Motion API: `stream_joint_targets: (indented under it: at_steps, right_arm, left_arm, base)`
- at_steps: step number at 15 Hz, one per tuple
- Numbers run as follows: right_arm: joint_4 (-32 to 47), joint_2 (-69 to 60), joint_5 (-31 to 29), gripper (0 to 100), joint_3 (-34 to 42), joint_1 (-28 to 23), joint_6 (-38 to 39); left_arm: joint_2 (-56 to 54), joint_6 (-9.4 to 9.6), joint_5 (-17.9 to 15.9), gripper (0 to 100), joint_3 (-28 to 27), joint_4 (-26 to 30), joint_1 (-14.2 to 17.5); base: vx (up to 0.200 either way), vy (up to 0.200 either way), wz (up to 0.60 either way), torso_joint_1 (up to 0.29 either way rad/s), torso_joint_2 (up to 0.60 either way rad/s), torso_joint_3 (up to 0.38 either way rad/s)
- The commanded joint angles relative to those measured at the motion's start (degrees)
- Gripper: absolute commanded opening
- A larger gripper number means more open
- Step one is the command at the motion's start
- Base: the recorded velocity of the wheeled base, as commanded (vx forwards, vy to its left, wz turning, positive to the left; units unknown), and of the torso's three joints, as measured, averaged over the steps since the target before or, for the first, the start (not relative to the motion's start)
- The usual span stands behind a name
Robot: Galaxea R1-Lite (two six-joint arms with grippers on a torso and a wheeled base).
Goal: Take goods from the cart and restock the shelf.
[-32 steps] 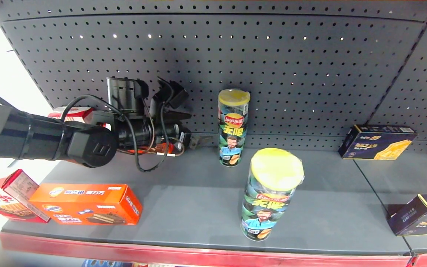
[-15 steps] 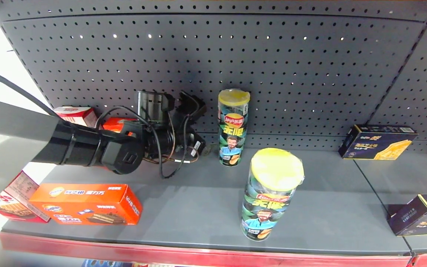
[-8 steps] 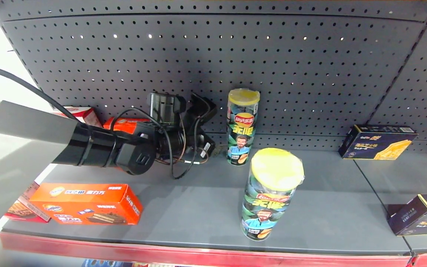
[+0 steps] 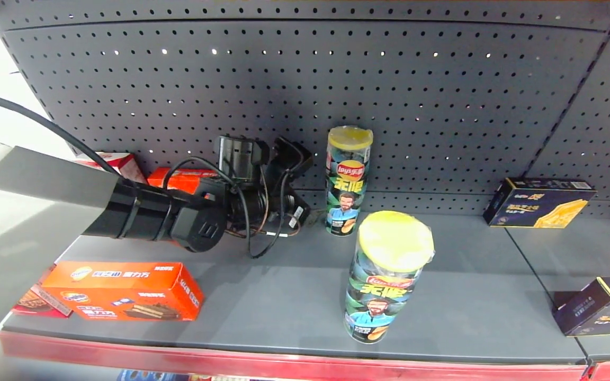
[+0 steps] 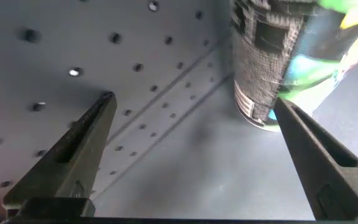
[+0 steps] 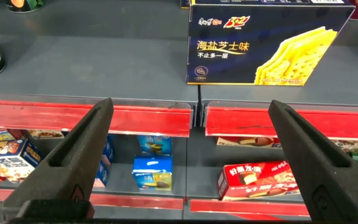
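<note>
Two tall chip cans with yellow lids stand upright on the grey shelf. The rear can is at the pegboard, and the front can is near the shelf edge. My left gripper reaches in low along the back wall, just left of the rear can's base. In the left wrist view this gripper is open, and the can's base stands close by one fingertip, outside the gap. My right gripper is open and holds nothing, facing lower shelf levels.
An orange biscuit box lies front left, and another orange box and a red-white box sit behind the left arm. Navy cracker boxes are at the right. A navy box stands before the right gripper.
My left arm has moved right along the back of the shelf toward the rear can. That can has shifted a little to the right. The front can has stayed put.
</note>
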Motion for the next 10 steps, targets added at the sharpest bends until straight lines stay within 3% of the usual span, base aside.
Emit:
stream_joint_targets:
  at_steps: [1,3,5,6,10]
  right_arm:
    - [0.0,0.0,0.0,100,0.0,0.0,0.0]
    - [0.0,0.0,0.0,100,0.0,0.0,0.0]
    - [0.0,0.0,0.0,100,0.0,0.0,0.0]
    - [0.0,0.0,0.0,100,0.0,0.0,0.0]
    - [0.0,0.0,0.0,100,0.0,0.0,0.0]
  left_arm:
    - [-4.2,-0.23,0.6,100,3.2,-1.2,0.8]
    - [-10.1,-1.11,0.8,100,6.9,-1.7,1.4]
    - [-20.0,-7.00,3.4,100,13.4,-5.7,1.0]
    - [-24.6,-8.49,3.7,100,17.3,-6.6,0.9]
    - [-43.7,-10.69,4.9,100,33.9,-7.6,0.5]
  base:
    - [0.000,0.000,0.00,0.000,0.00,0.000]
    - [0.000,0.000,0.00,0.000,0.00,0.000]
    - [0.000,0.000,0.00,0.000,0.00,0.000]
    - [0.000,0.000,0.00,0.000,0.00,0.000]
    - [0.000,0.000,0.00,0.000,0.00,0.000]
